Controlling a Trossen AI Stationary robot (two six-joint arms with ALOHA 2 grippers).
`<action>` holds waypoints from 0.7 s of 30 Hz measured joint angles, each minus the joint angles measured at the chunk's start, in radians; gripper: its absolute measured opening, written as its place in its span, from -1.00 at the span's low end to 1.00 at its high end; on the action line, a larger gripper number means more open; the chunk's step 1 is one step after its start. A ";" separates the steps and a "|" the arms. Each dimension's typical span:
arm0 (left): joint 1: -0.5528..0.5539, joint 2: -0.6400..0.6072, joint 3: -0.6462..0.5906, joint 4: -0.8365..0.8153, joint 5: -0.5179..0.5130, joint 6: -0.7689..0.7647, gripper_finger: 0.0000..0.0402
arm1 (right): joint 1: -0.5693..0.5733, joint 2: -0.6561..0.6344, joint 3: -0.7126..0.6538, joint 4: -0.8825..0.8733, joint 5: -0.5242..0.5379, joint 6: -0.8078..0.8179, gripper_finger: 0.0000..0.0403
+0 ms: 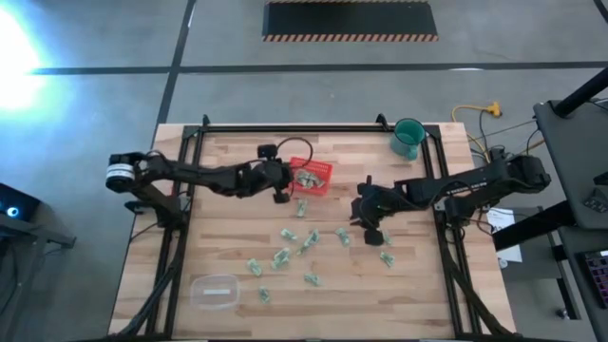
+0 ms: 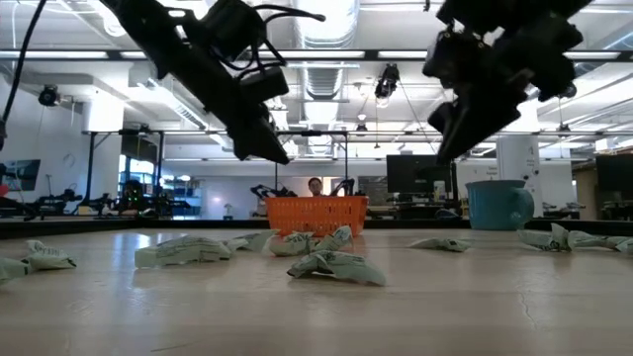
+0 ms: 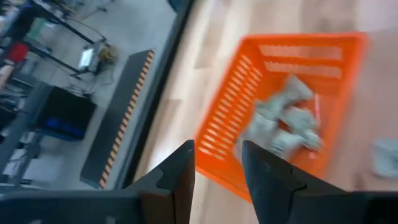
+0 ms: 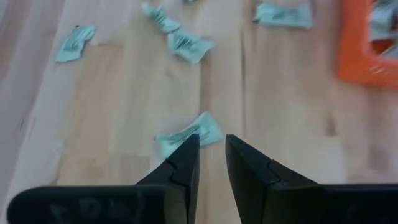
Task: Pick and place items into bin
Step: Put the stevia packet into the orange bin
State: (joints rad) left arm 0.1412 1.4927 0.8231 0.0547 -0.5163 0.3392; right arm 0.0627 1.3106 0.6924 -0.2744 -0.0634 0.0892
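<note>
High view: the red bin (image 1: 319,171), centre frame, holds a few pieces; about a dozen items (image 1: 282,256) remain scattered below it. Left gripper (image 3: 216,163) and right gripper (image 4: 211,155) are both slightly parted, empty.

red tray (image 4: 368,46) cut by right wrist frame edge; tray contents (image 3: 283,121) blurred in left wrist view.

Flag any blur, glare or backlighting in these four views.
High view: strong glare at the upper-left corner. Low view: both arms are dark silhouettes against bright ceiling lights. Left wrist view: motion blur smears the red tray and the pieces in it. Right wrist view: slightly soft, the wrapper ahead of the right gripper still readable.
</note>
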 joint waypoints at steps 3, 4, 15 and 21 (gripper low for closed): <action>-0.040 -0.020 -0.017 -0.021 0.000 -0.020 -0.42 | 0.022 0.000 -0.044 0.043 -0.001 0.033 -0.66; -0.053 -0.026 -0.024 -0.021 0.000 -0.020 -0.42 | 0.028 0.002 -0.055 0.063 -0.001 0.035 -0.66; -0.126 -0.089 -0.042 -0.030 -0.007 -0.023 -0.42 | 0.046 0.104 -0.103 0.233 0.003 0.074 -0.49; -0.132 -0.090 -0.042 -0.051 -0.009 -0.023 -0.42 | 0.046 0.108 -0.066 0.026 0.003 0.248 -0.30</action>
State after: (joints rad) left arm 0.0093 1.4029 0.7811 0.0032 -0.5251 0.3164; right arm 0.1089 1.4183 0.6259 -0.2485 -0.0605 0.3371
